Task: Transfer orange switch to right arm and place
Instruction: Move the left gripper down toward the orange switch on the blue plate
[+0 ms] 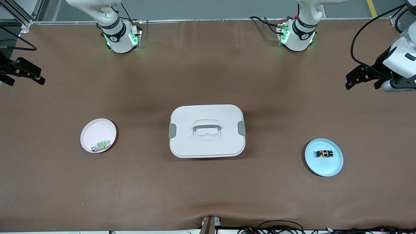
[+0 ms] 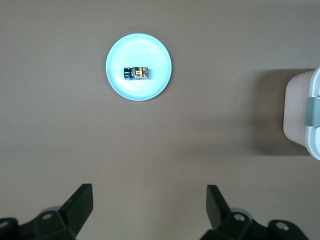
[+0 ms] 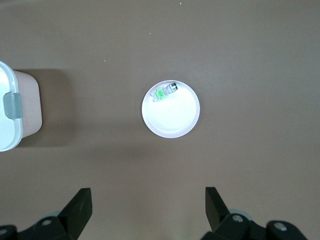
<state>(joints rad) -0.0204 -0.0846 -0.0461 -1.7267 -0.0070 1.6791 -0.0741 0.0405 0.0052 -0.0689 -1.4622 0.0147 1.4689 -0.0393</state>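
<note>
Currently both jaws gape wide and empty, left gripper above bare surface, orange switch on blue plate well apart; right gripper likewise waits.

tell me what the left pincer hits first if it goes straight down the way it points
Probably bare table: the open left pincer looks down on brown surface. The blue plate with the orange switch sits off that line.

Even overhead light, sharp frames; soft shadow beside white box; blue plate overexposed.
</note>
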